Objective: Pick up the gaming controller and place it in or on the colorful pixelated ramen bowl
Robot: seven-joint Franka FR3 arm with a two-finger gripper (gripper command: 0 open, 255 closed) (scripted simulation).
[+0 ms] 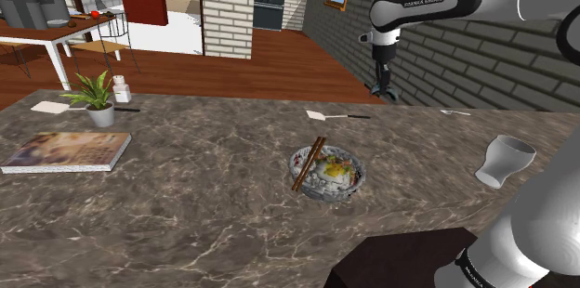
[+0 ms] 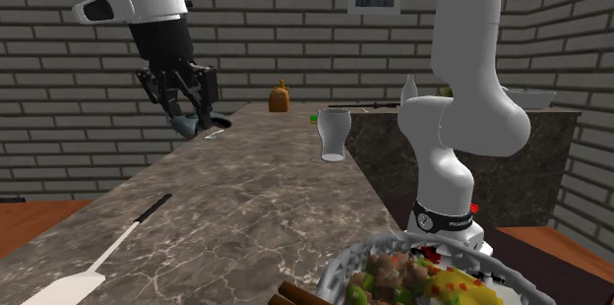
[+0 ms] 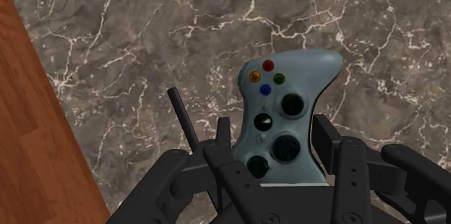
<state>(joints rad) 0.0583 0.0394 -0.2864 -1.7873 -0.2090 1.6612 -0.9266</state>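
A pale grey gaming controller (image 3: 285, 114) with coloured buttons and black sticks is clasped between my two black fingers. In the wrist view it hangs above the dark marbled counter (image 3: 144, 35), near the counter's edge. My gripper (image 3: 273, 139) is shut on it. In the shoulder view the gripper (image 1: 385, 89) hangs over the counter's far edge, up and to the right of the bowl. The colourful ramen bowl (image 1: 353, 187), with chopsticks across its rim, stands mid-counter. In the second exterior view the gripper (image 2: 187, 114) holds the controller (image 2: 186, 127) far beyond the bowl (image 2: 346, 262).
A white cup (image 1: 505, 161) stands at the shoulder view's right. A white spatula (image 1: 335, 115) lies behind the bowl. A book (image 1: 65, 151) and a potted plant (image 1: 96, 98) sit at the left. The wooden floor (image 3: 32, 143) drops off beside the counter's edge.
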